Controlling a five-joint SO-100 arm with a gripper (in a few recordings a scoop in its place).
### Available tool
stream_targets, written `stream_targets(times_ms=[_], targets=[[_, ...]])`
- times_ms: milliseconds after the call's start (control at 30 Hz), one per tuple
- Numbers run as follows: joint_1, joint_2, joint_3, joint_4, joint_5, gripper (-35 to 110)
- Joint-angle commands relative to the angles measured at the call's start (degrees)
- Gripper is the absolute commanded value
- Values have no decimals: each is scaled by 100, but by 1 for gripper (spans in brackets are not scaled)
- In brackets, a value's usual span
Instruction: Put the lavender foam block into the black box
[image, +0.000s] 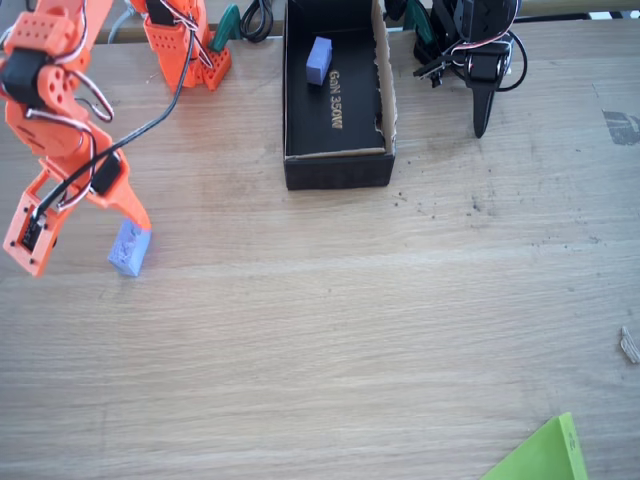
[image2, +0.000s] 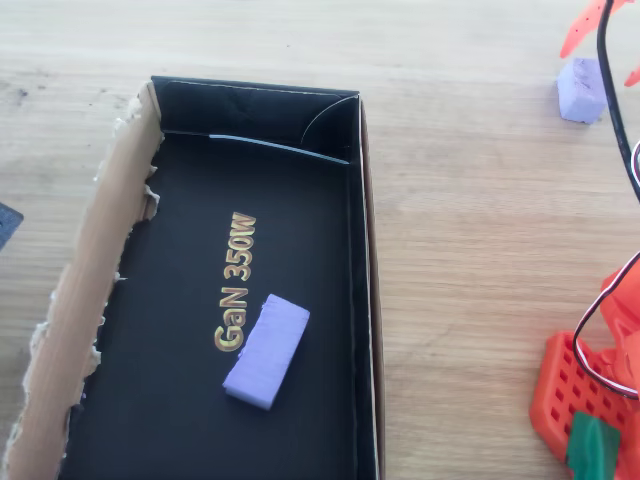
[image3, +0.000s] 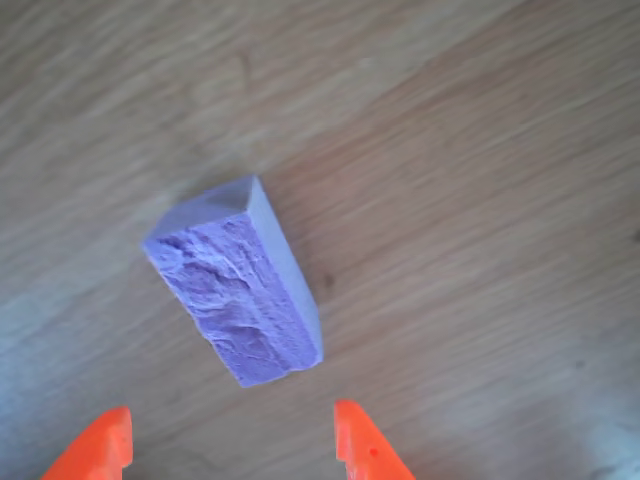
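The lavender foam block (image: 128, 248) lies on the wooden table at the left, its rough face up in the wrist view (image3: 240, 295). My orange gripper (image: 90, 245) hangs open just over it, one fingertip beside the block. In the wrist view the gripper (image3: 230, 450) straddles the space just short of the block, touching nothing. The overhead view shows the block (image2: 583, 88) at the left, with the gripper (image2: 610, 50) by it. The black box (image: 335, 170) stands at the top centre, well to the right of the block. Its floor carries gold lettering, and its wall (image2: 365, 250) is low.
A smoother blue-violet block (image: 319, 60) (image2: 267, 350) lies inside the box. My arm's orange base (image: 185, 45) stands left of the box. A green sheet (image: 545, 455) pokes in at the bottom right. Bare wood lies between the block and the box.
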Motion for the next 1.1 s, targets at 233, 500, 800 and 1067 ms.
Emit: stream_targets(times_ms=[233, 500, 800, 1067], targets=[[-79, 413, -141, 53, -97, 24], [-79, 422, -246, -879, -290, 27], [-35, 360, -246, -1055, -290, 27], [-158, 404, -237, -835, -545, 24]])
